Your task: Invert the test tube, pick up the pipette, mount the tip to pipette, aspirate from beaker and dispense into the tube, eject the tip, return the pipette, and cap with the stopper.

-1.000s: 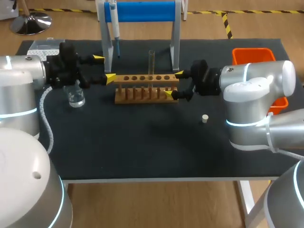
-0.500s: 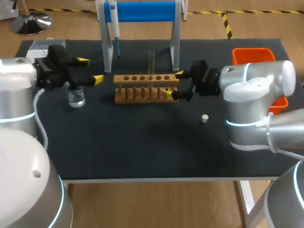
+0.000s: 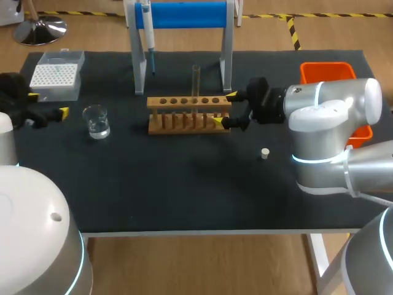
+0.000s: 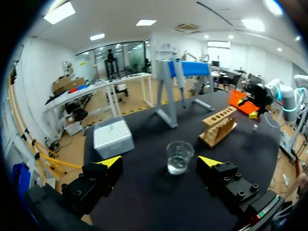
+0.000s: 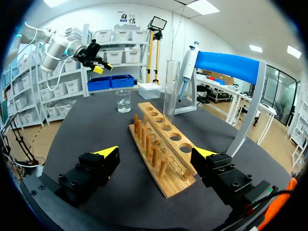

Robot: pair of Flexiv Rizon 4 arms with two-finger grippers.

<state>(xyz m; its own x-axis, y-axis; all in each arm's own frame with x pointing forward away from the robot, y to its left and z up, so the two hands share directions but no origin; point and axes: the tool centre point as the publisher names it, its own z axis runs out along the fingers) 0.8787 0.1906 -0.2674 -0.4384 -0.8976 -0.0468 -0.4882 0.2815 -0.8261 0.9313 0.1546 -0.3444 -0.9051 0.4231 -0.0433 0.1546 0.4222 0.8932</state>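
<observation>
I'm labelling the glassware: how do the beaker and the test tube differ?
The beaker is short and wide; the test tube is tall and slim. The beaker stands free on the table, the test tube upright in the wooden rack. The beaker holds clear liquid; the test tube looks empty. Both are clear.

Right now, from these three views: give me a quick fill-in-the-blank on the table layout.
1. The test tube stands upright in the wooden ___.
2. The pipette hangs on the stand with the ___ crossbar.
3. The left gripper is open; the glass vessel ahead of it is the ___.
4. The bin is coloured ___.
Missing: rack; blue; beaker; orange.
</observation>
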